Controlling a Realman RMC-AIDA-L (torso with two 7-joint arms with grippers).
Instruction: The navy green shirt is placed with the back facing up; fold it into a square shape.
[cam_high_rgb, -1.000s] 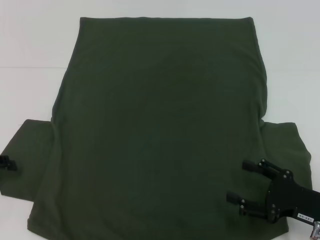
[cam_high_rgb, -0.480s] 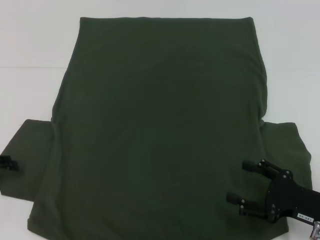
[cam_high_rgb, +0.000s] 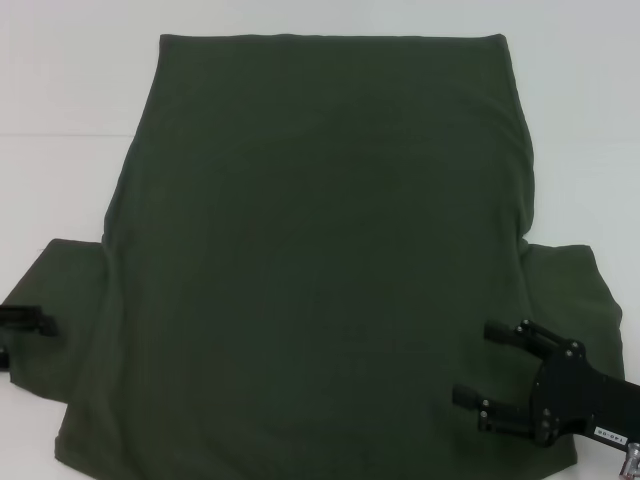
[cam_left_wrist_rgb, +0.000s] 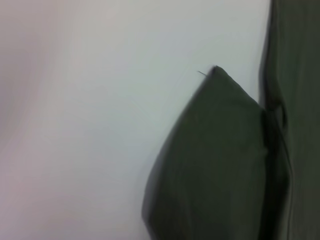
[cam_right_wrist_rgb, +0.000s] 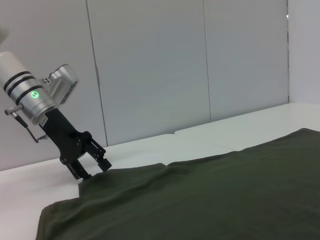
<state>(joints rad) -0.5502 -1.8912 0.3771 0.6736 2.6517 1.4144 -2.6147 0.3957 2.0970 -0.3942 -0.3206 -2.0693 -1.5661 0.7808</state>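
- My left gripper (cam_high_rgb: 25, 322) sits at the left sleeve's edge; its jaws are open, so it pinches no cloth yet.
- The navy green shirt (cam_high_rgb: 320, 260) lies flat on the table (cam_high_rgb: 60, 90), back up.
- My right gripper (cam_high_rgb: 478, 365), jaws wide, hovers over the right sleeve; uneven lifting could skew the fold.

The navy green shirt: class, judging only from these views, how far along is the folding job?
Done: nothing folded; the navy green shirt lies flat, plain side up, both sleeves spread on the white table.
In hand: the left gripper is at the left sleeve's edge; the right gripper, open, is over the right sleeve area. Neither visibly holds cloth.
Left: every fold needed to reach a square.
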